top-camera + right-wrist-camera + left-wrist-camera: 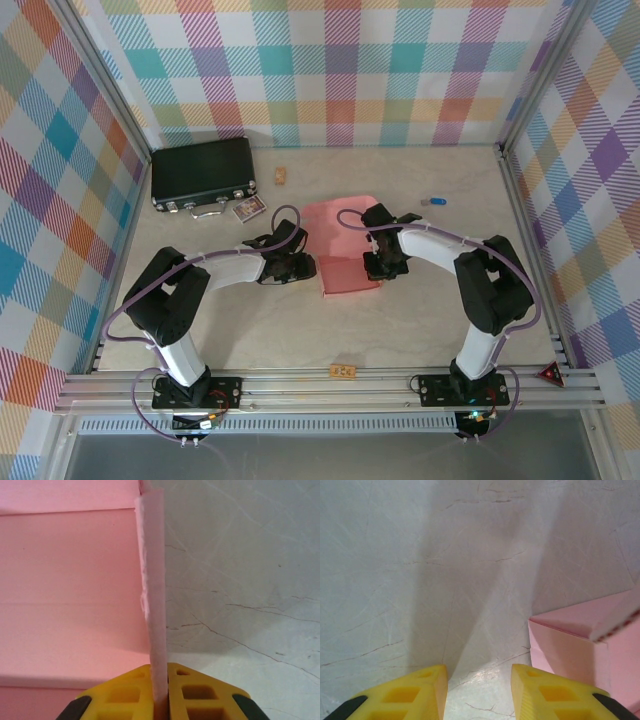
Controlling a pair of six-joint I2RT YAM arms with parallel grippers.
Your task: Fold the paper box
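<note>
Right arm: elbow raised, forearm reaching in to the right edge of the paper box [345,250].
Right tool [160,672]: fingers clamped on an upright flap [154,580] of the box.
Left arm: bent low, forearm pointing at the box's left side.
Left tool [479,680]: fingers apart, gripping nothing, just left of the box.
Paper box: on the bench [420,320], between both tools.

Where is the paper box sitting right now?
In the top view the paper box lies mid-table, between the right gripper, which pinches its raised right edge, and the open left gripper just off its left side.
</note>
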